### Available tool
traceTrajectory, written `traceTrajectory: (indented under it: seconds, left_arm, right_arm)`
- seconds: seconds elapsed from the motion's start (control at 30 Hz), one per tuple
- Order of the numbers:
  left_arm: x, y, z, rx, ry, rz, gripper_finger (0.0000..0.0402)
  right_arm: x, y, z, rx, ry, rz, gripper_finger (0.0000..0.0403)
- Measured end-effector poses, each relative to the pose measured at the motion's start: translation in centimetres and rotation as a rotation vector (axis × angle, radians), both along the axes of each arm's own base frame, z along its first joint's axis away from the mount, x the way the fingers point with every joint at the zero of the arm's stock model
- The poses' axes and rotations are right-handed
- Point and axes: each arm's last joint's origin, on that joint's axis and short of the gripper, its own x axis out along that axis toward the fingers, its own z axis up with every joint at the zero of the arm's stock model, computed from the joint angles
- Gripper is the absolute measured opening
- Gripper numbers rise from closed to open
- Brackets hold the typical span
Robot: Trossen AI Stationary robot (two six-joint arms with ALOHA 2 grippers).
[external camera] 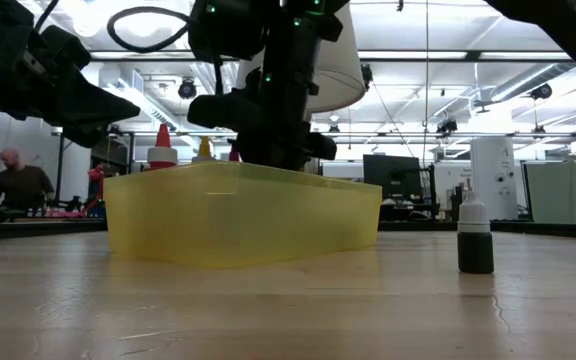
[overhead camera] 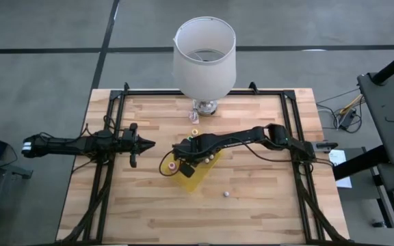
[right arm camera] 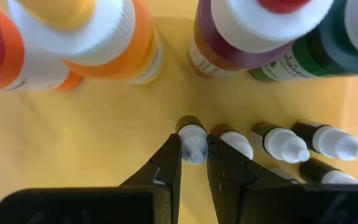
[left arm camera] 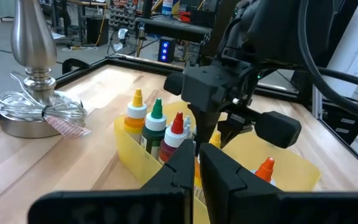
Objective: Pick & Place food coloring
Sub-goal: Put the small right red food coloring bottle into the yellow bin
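"Four small bottles (right arm camera: 303,146) lie or stand in a row on the tray floor beside the one I hold; a fifth shape below them is cut off by my finger, so I cannot count it surely."

"What else is hidden?"

"From above, my right claw (overhead camera: 180,162) covers most of the yellow tray (overhead camera: 191,179), so the bottles barely show there. The big bottles (right arm camera: 92,43) are cropped at their tops in my wrist view. Level with the table, the tray wall (external camera: 238,215) blurs what is inside."

"And your grip?"

"My right fingers (right arm camera: 166,165) stand narrow, pinched on the white tip of one small dark bottle (right arm camera: 192,142), inside the tray. My left claw (overhead camera: 141,144) waits closed over the bare wood, well apart from the tray."

"Any bottle outside?"

"One small dark bottle with a white cap (external camera: 475,238) stands upright alone on the table (external camera: 368,310)."

"Can you read any label?"

"There is print on the dark red and green big bottles (right arm camera: 278,65), too small and tilted to read."
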Motion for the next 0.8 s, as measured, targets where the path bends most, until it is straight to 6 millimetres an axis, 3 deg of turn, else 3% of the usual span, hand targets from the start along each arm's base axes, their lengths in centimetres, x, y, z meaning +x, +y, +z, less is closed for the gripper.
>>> traceTrajectory:
  seconds: [0.8]
  left_arm:
    - [0.00,0.00,0.00,0.000,0.000,0.000,0.0000]
  right_arm:
    - [0.03,0.06,-0.08,0.006,-0.003,0.022,0.0050]
